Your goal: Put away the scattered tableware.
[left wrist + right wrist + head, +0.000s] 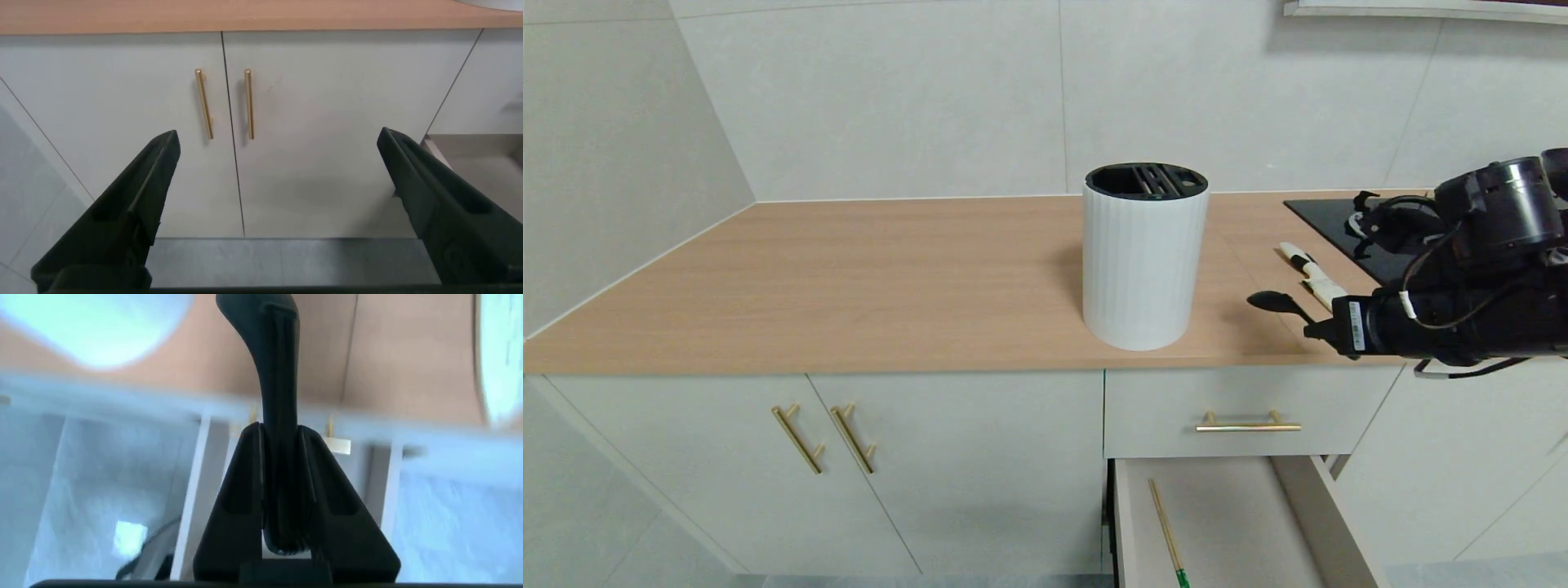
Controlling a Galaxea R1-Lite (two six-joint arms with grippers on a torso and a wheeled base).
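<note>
A black spoon [1276, 302] sticks out over the wooden counter's front right part, and my right gripper [1321, 331] is shut on its handle. From the right wrist, the spoon [274, 367] runs up between the closed fingers [237, 498] of that gripper [279, 486]. A white ribbed utensil holder [1145, 261] with a black slotted top stands upright to the spoon's left. A white utensil with a black band [1308, 271] lies flat on the counter just behind the spoon. My left gripper [278, 204] is open and empty, low in front of the cabinet doors [327, 131].
A black cooktop [1335, 222] sits at the counter's back right. Below the counter, a lower drawer [1311, 510] is pulled open with a pair of chopsticks [1167, 531] inside. Gold handles [821, 437] stick out from the cabinet doors on the left.
</note>
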